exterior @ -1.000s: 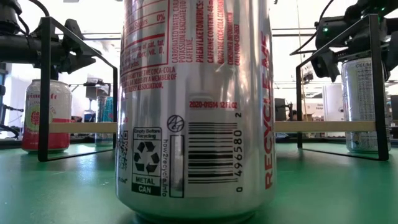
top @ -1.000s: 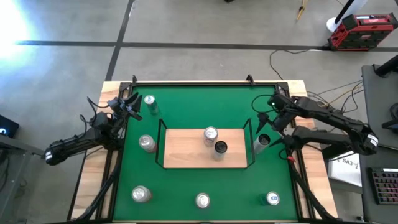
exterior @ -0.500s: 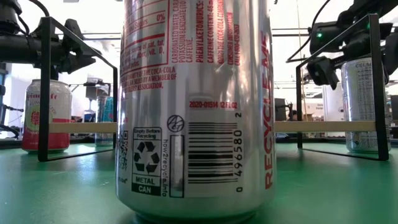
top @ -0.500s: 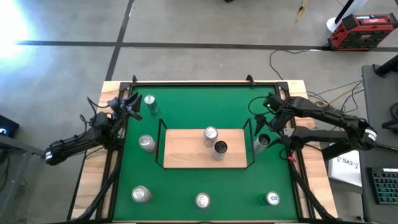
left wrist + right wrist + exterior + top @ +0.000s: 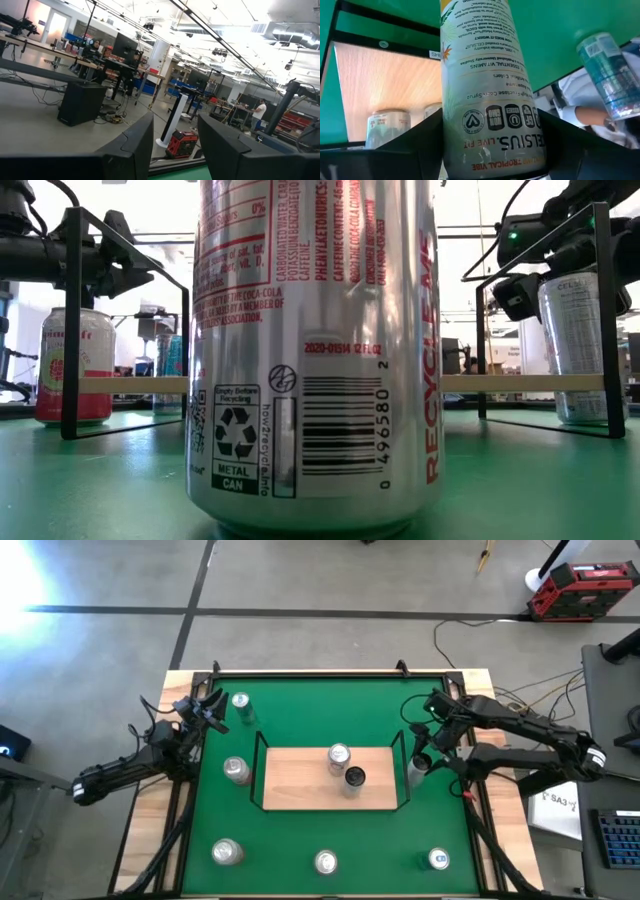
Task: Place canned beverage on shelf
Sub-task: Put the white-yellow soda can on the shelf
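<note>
A pale can with yellow-orange print [image 5: 490,100] stands on the green table just right of the shelf [image 5: 300,780], a light-wood board inside a black wire rail. My right gripper [image 5: 424,752] is shut on this can [image 5: 417,770]. In the low view the can [image 5: 578,345] leans a little, behind the rail post. Two cans [image 5: 338,755] [image 5: 354,778] stand on the shelf's board. My left gripper [image 5: 208,712] waits at the table's left edge, part open and holding nothing. My right gripper pinches the can's side wall [image 5: 455,145] between its two fingers [image 5: 407,145], on the can's upper part. The fingers come slanting down from the table's far right. The can leans slightly; its base looks to be on the green table.
Loose cans stand on the green table at far left [image 5: 240,705], left [image 5: 236,770], near left [image 5: 226,852], near middle [image 5: 325,862] and near right [image 5: 438,859]. The near-middle can [image 5: 315,350] fills the low view. The shelf's wire rail [image 5: 404,775] rises beside the gripped can.
My right gripper has moved a little toward the can beside the shelf and shut on it. The can, upright before, now leans slightly with its top shifted toward the shelf.
</note>
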